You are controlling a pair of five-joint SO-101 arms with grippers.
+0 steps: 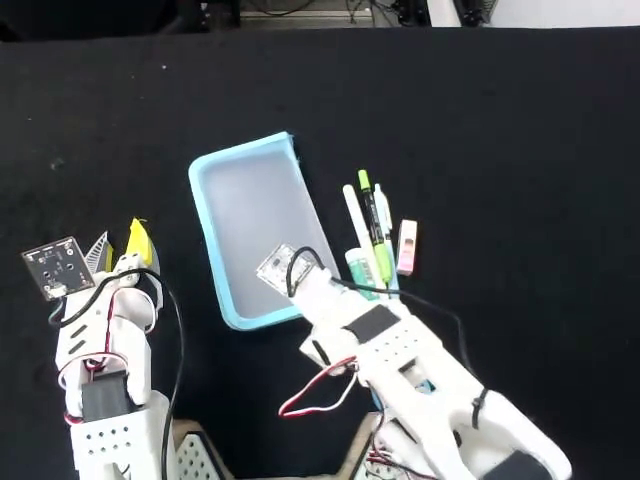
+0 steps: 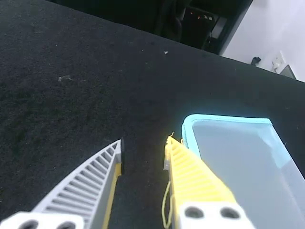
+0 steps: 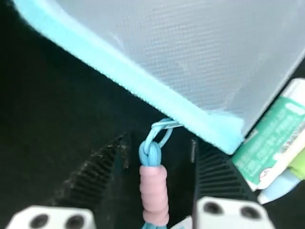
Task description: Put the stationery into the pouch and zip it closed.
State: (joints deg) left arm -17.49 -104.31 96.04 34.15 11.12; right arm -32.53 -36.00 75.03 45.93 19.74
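Note:
The pouch (image 1: 255, 230), translucent with a teal zip edge, lies flat mid-table. Just right of it lie a white pen (image 1: 358, 232), a green highlighter (image 1: 372, 215), a pink eraser (image 1: 407, 247) and a green-and-white tube (image 1: 360, 270). My right gripper (image 3: 159, 148) is open at the pouch's near right corner (image 3: 219, 129). The zip pull, a blue cord with a pink bead (image 3: 153, 186), lies between its black fingers, untouched. My left gripper (image 2: 143, 148) is open and holds nothing, its yellow finger (image 2: 190, 176) close to the pouch's left edge (image 2: 188, 126).
Black cloth covers the table (image 1: 480, 130). The right arm (image 1: 400, 350) runs from the front edge toward the pouch, with its cable looping over the tube. The left arm's base (image 1: 105, 410) stands at the front left.

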